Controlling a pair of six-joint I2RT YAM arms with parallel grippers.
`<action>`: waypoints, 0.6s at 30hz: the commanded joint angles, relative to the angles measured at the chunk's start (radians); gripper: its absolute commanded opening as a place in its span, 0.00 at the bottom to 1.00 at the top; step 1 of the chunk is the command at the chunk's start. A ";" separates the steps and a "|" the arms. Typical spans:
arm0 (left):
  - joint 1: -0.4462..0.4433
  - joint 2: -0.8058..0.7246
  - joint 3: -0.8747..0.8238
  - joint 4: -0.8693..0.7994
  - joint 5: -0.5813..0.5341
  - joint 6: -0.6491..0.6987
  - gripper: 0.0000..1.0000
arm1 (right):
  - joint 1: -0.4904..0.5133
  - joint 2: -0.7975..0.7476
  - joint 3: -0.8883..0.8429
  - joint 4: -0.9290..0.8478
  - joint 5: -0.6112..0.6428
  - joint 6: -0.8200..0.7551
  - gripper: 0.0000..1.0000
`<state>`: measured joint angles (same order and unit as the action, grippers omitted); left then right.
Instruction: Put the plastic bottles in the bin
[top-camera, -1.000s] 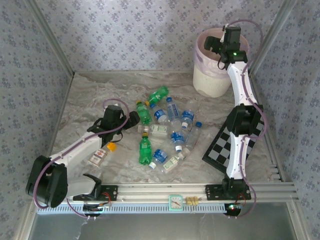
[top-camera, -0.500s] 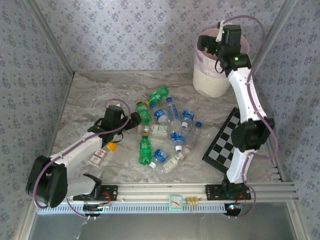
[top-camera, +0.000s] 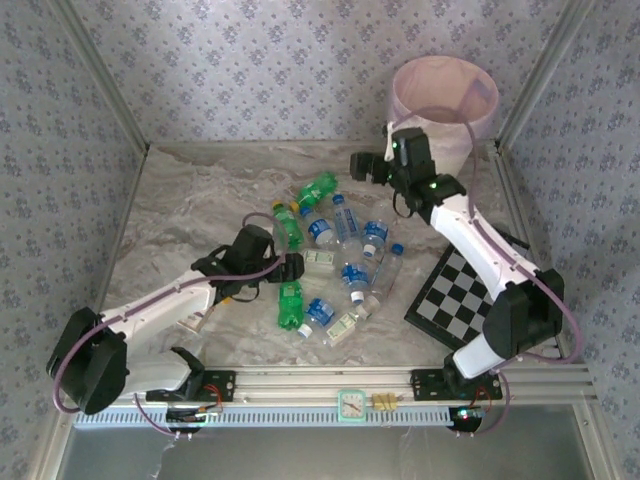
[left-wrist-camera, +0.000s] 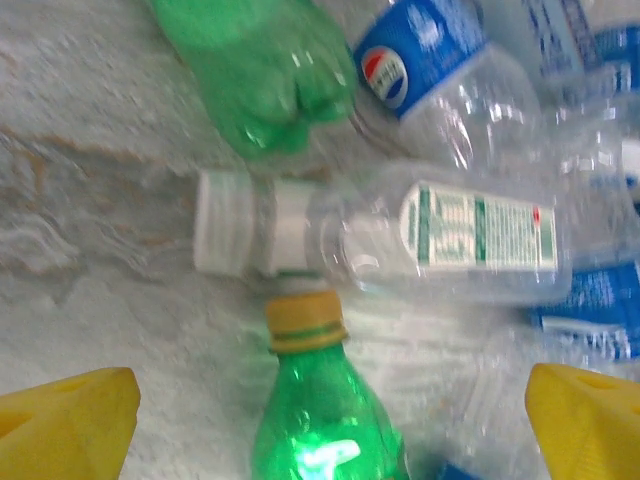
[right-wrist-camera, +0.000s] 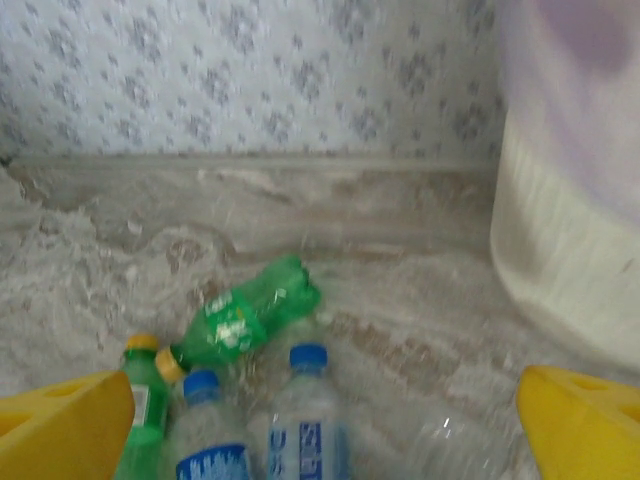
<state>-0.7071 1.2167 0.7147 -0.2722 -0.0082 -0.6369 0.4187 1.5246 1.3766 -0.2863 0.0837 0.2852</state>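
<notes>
Hovering; left wrist: jaws wide, green bottle (left-wrist-camera: 322, 425) between; right wrist: jaws wide, bin (right-wrist-camera: 560, 250) alongside

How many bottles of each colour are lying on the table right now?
Green bottles: 3
Clear bottles with blue labels: 6, as far as the overlapping pile lets me tell
Clear bottles with pale labels: 3
Total: 12 bottles
</notes>
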 joint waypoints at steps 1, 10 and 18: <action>-0.049 -0.050 -0.027 -0.114 0.001 0.025 0.98 | 0.030 -0.054 -0.089 0.066 0.036 0.102 1.00; -0.144 -0.055 -0.101 -0.163 0.000 -0.039 0.97 | 0.080 -0.093 -0.283 0.172 0.036 0.233 1.00; -0.169 0.015 -0.106 -0.139 -0.007 -0.037 0.96 | 0.107 -0.074 -0.266 0.236 0.016 0.228 1.00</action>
<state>-0.8665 1.2133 0.6079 -0.4080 -0.0090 -0.6670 0.5163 1.4616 1.0889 -0.0929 0.1066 0.4923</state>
